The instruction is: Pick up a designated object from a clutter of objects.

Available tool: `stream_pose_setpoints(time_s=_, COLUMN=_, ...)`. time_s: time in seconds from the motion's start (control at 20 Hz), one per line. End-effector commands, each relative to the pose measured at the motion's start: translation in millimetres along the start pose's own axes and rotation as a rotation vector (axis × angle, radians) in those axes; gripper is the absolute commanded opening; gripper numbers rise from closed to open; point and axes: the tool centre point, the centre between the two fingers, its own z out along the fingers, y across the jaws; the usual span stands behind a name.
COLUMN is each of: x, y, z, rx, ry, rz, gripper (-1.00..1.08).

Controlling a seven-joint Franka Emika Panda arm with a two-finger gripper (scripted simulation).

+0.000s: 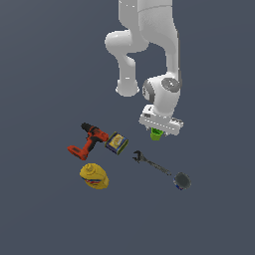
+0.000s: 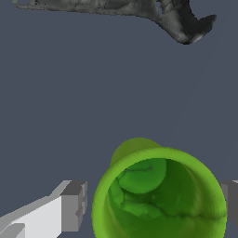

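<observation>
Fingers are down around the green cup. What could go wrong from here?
1. The fingers flank the green cup with a visible gap on one side; an off-centre close could push it sideways rather than clamp it.
2. The cup's wall looks round and flared, so it may slip out on lifting.
3. The wrench lies close by; a shoved cup could knock it. In the exterior view the hand hides the top of the cup, so grasp depth is unclear.
</observation>
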Motion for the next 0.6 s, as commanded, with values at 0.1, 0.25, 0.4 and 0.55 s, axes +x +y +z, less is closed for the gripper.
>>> stream_pose_setpoints(time_s=0.1, x=0.1, y=-0.2, z=9.7, rx=0.001, ry=0.001, rz=0.000, gripper=1.00)
stream_pose_setpoints(time_s=0.25, x=0.1, y=-0.2, z=10.6, rx=0.001, ry=0.001, rz=0.000, gripper=-1.00)
stream_pose_setpoints(time_s=0.4, x=0.1, y=-0.2, z=10.6, rx=0.001, ry=0.001, rz=0.000, gripper=-1.00)
stream_pose_setpoints(time_s=0.55, x=0.1, y=-0.2, z=10.6, rx=0.001, ry=0.001, rz=0.000, gripper=-1.00)
